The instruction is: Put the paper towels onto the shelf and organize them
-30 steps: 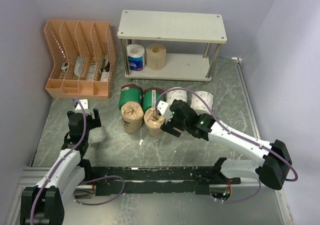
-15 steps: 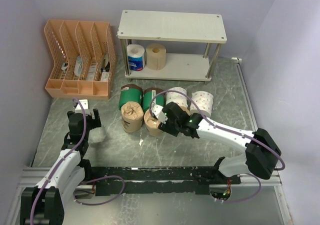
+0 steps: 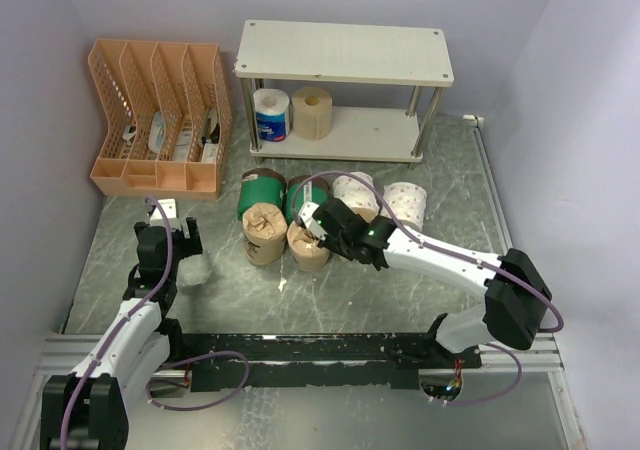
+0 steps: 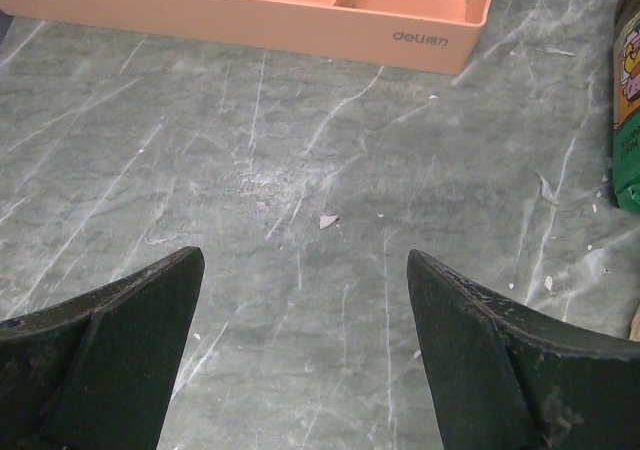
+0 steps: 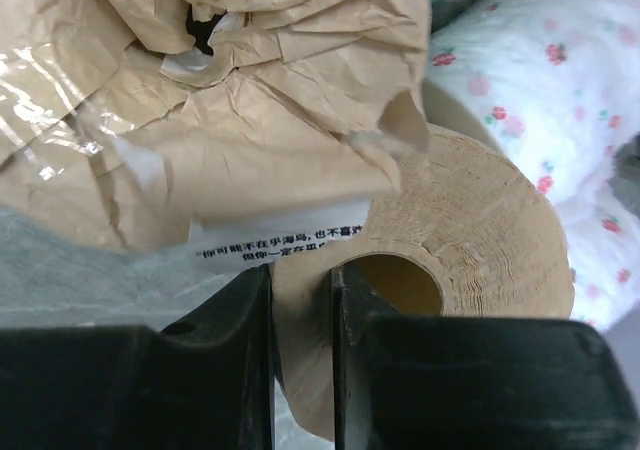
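**Paper towels**: short, stubby rolls in mixed wrappings.

- On the shelf point(image 3: 343, 53) (one unit, two off-white boards on metal posts), at the left end of the lower board:
  - one blue-and-white wrapped roll point(image 3: 271, 115)
  - one tan roll point(image 3: 312, 112) just beside it
- On the counter point(image 3: 250, 290), clustered in front of the shelf:
  - two green wrapped rolls point(image 3: 262, 192), side by side
  - two brown-paper wrapped rolls point(image 3: 264, 233), just nearer than the green ones
  - two white flowered rolls point(image 3: 405, 200), to the right
  - one plain tan roll point(image 5: 470, 230), touching a crumpled brown-paper wrapper and beside a flowered roll (seen plainly only from the right wrist; from above the arm covers it)
- Nine counted in all. The tally is less sure where the arm hides the cluster.

**Right pincer** point(image 5: 300, 275): jaws almost together, nipping the wall of the plain tan roll. One finger appears to sit at the rim of the core hole.

**Left pincer** point(image 4: 300, 260): jaws wide apart with nothing between them, over the counter near the orange file organizer point(image 4: 270, 20) (one).
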`<control>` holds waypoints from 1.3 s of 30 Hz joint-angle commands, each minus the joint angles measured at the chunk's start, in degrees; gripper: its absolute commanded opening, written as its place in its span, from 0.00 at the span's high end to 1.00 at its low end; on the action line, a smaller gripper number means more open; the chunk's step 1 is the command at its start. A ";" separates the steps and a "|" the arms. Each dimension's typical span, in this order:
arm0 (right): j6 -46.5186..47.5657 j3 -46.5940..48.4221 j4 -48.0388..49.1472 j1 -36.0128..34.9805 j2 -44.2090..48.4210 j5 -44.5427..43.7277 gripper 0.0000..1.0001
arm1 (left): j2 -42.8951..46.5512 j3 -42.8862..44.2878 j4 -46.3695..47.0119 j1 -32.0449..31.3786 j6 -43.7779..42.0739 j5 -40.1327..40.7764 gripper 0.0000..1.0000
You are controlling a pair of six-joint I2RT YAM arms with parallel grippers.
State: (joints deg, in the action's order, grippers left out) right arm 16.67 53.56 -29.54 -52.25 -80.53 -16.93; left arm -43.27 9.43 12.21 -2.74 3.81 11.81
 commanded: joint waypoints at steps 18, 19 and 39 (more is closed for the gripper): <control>15.74 20.65 17.11 9.83 2.34 -6.05 1.00 | 0.46 -0.38 1.15 1.51 -0.65 -1.67 0.06; 16.00 19.36 19.66 12.56 1.68 -4.51 1.00 | 0.56 -0.38 1.15 1.51 -0.58 -1.63 0.06; 16.83 29.91 45.81 28.43 -30.09 9.46 1.00 | 0.10 -0.11 1.40 1.42 -0.04 -0.80 0.06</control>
State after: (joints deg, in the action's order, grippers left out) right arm 32.14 79.53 6.94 -23.64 -108.79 -8.60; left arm -43.27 9.43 12.19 -1.58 3.46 11.20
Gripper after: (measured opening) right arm 0.198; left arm 0.942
